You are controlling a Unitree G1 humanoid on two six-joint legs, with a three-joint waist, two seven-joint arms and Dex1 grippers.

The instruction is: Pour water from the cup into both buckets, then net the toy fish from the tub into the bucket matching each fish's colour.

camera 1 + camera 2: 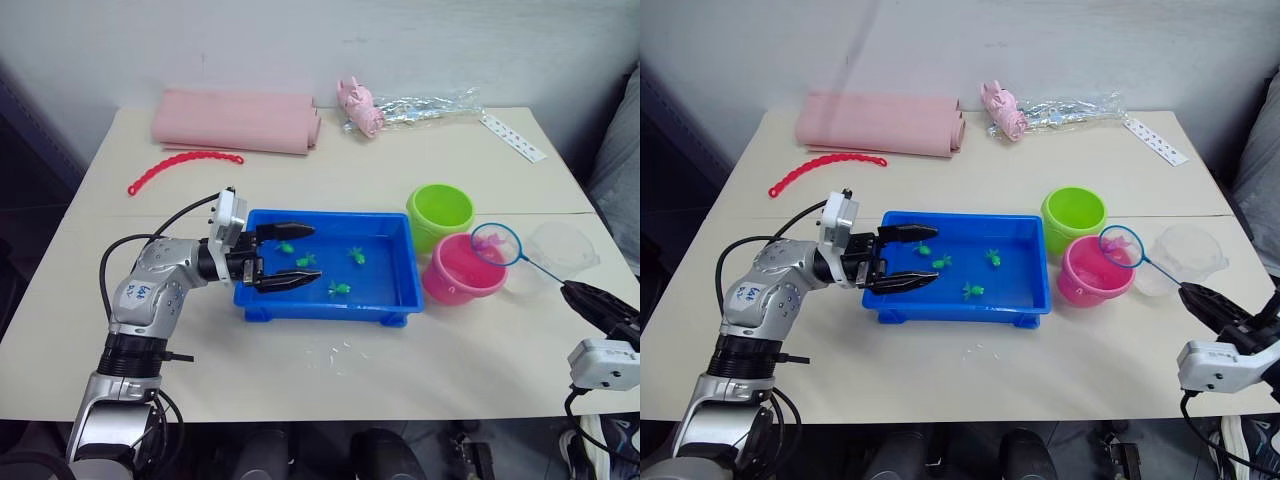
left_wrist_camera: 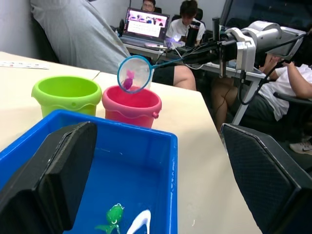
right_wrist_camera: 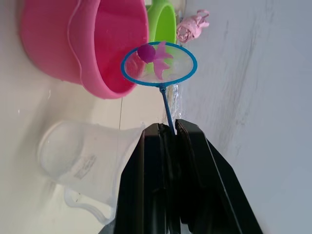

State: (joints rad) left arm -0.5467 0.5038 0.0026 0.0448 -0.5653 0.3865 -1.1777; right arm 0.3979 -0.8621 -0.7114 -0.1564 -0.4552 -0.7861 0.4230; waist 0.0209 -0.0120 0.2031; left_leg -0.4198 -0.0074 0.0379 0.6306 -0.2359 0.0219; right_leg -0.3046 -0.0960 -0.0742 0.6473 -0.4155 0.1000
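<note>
My right gripper (image 1: 578,291) is shut on the thin handle of the net (image 1: 497,243), whose blue hoop hovers over the pink bucket (image 1: 458,270) with a pink fish (image 3: 155,57) lying in the mesh. The lime green bucket (image 1: 440,212) stands just behind the pink one. The clear cup (image 1: 552,256) sits to their right, under the net handle. The blue tub (image 1: 400,290) holds water and several green fish (image 1: 339,289). My left gripper (image 1: 290,257) is open over the tub's left end, with nothing between its fingers.
A folded pink cloth (image 1: 236,121), a pink toy in clear wrapping (image 1: 362,107) and a white strip (image 1: 512,137) lie along the table's far edge. A red beaded strip (image 1: 182,162) lies at the far left. People sit beyond the table in the left wrist view.
</note>
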